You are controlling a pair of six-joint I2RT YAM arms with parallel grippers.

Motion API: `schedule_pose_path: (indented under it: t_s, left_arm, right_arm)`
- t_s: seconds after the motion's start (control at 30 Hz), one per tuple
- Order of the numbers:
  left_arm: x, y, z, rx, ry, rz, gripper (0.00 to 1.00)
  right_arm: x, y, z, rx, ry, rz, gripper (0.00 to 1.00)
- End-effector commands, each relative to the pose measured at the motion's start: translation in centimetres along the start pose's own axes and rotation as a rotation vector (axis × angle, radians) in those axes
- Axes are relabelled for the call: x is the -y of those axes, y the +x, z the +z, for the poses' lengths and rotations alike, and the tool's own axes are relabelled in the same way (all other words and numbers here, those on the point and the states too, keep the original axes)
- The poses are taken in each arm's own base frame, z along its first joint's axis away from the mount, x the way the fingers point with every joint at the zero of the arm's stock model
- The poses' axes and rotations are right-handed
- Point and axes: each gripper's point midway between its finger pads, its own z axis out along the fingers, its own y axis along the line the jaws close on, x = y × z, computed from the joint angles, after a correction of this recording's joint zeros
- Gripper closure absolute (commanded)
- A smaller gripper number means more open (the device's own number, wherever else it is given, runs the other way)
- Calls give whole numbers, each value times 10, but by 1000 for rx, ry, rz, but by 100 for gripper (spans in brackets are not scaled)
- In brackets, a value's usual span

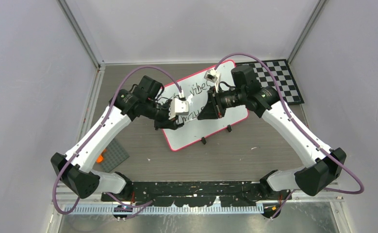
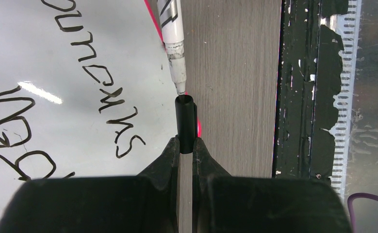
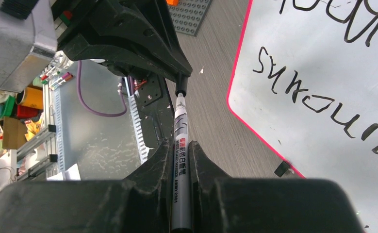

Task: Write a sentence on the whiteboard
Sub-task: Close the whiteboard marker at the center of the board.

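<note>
two arms meet above the table (image 1: 254, 155), where the whiteboard (image 1: 216, 121) lies flat at centre, turned at an angle, one far corner just beside the checkerboard mat (image 1: 279, 80). the sentence (image 2: 94, 82) runs across the board in black marker script in two lines; the lower line reads roughly "surround", while the upper line is partly hidden by the arms in the top view. the left gripper (image 2: 187, 145) has its jaws pinched narrow on a black cap (image 2: 186, 121), held open end outward above the board's red-pink rim. the right gripper (image 3: 181, 148) has its jaws closed on the barrel of a white marker (image 3: 181, 131), which points straight at the cap. in the left wrist view the marker's tip sits at the mouth of the cap; whether it has entered cannot be told. two small black clip feet show on the board's near edge. a grey studded baseplate (image 1: 111, 155) with an orange piece (image 1: 99, 158) beside it lies near the left arm, well apart from the board.
</note>
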Motion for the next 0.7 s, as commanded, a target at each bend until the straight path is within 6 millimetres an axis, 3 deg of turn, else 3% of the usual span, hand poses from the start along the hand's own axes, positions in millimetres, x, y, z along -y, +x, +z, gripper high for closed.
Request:
schedule_pose_path:
  t_s: [0.0,0.2,0.67]
  left_arm:
    - [9,-15,-10,60,2,38,100]
    - [9,-12,-12,59,-10,21,100]
    - [3,-28,-4,88,22,11,100]
  right_arm:
    - [-3,-9,-2,11,10,-45,100]
    - [-4,-8,-4,12,8,-46,100]
    - [-10,-13,0,22,-12,-60,100]
